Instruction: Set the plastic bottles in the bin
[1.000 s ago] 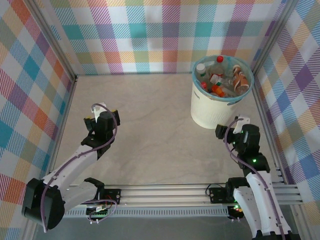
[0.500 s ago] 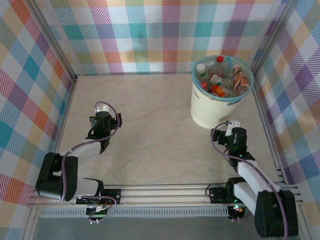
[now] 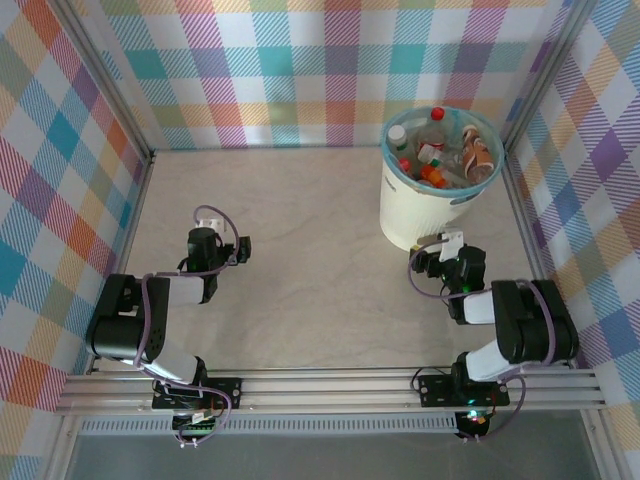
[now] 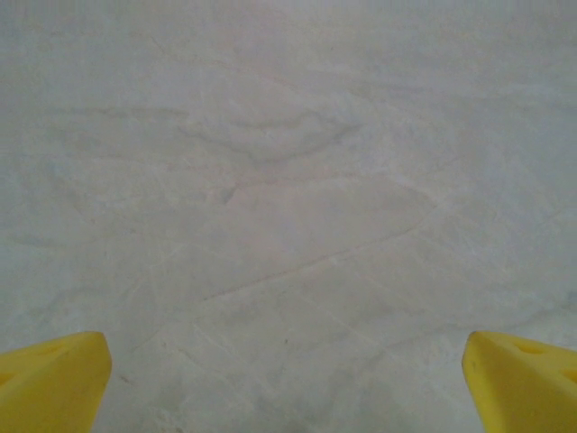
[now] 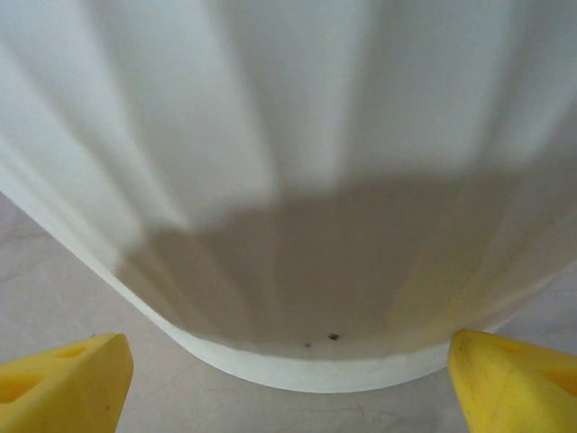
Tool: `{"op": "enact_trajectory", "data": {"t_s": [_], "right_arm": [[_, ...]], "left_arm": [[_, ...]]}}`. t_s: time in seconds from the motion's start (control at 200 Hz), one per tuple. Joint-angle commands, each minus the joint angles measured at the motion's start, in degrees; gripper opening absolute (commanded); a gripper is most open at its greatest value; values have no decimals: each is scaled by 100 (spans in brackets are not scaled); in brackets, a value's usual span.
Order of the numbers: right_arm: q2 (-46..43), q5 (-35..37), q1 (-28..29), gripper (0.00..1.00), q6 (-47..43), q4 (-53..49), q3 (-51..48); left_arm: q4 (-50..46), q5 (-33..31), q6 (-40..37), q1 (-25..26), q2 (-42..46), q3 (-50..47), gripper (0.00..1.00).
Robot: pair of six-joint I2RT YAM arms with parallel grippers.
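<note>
The bin (image 3: 402, 215) stands at the overhead view's upper right, with plastic bottles (image 3: 440, 155) heaped inside, perhaps a dozen. The left gripper (image 4: 288, 383) and right gripper (image 5: 288, 374) are both spread wide, holding nothing.

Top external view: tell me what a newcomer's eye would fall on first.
The cream-white bin with its light blue liner stands at the far right corner of the marbled table, heaped with plastic bottles. Bright plaid walls ring the scene. Both arms are folded low, the right gripper open near the bin's base, the left gripper open over the table's left side.
</note>
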State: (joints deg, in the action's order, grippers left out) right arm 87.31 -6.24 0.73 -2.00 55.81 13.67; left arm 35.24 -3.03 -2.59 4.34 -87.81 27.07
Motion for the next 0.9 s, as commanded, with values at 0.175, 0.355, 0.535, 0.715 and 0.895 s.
{"op": "enact_trajectory", "data": {"t_s": [0.175,0.355,0.535,0.715,0.895], "right_arm": [[63,1176,-16,100,508,-547,838],[50,1162,-13,100,505,-573,839],[48,1160,-19,100,508,-570,839],[45,1167,-18,100,508,-571,839],[45,1162,-12,100,495,-571,839]], "left_arm": [[449,-9,87,-100,-61,20,100],[451,-7,91,-100,-60,18,100],[452,-6,92,-100,-61,18,100],[449,-6,92,-98,-61,18,100],[446,-5,92,-97,-67,26,100]]}}
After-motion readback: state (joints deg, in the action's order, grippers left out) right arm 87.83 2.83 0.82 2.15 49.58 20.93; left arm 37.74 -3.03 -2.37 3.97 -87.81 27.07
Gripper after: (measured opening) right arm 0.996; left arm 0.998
